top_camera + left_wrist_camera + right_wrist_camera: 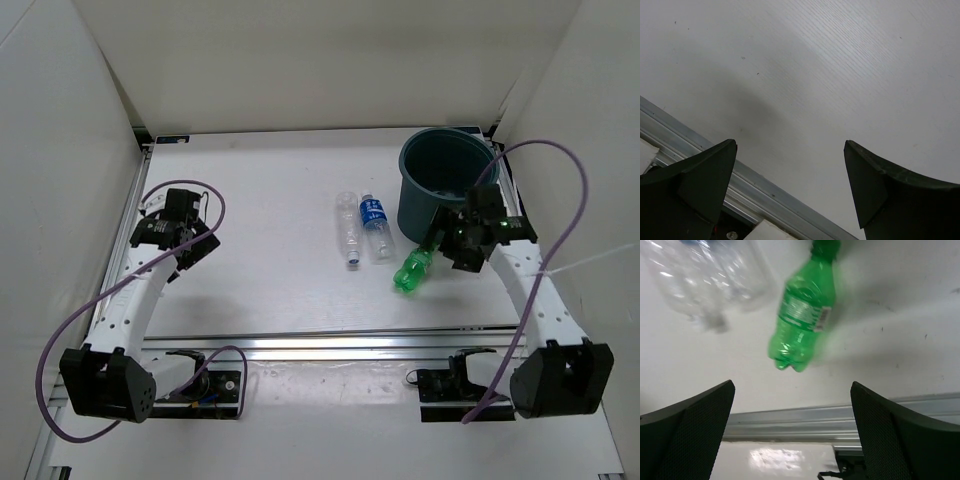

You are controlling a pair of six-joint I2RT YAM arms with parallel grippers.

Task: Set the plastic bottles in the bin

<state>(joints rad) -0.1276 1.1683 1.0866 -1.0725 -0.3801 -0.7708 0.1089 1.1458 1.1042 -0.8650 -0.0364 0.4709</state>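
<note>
While the right jaws hang spread wide, grasping nothing, the green bottle (801,315) lies just below them on the table (270,180), blurred in the wrist view. Its long axis runs diagonally, cap toward the bin (420,205) and base toward the near rail (330,345). The bin stands upright in the far right corner, just beside the right jaws and close to the table's right edge. Left of the green bottle, a plain clear bottle (348,232) and a blue-labelled bottle (375,225) lie side by side, their long axes running roughly far to near. Open table stretches from them to the left jaws, also spread and empty, over bare surface beside the left rail (765,189). White walls (60,150) close the left, far and right sides.
</note>
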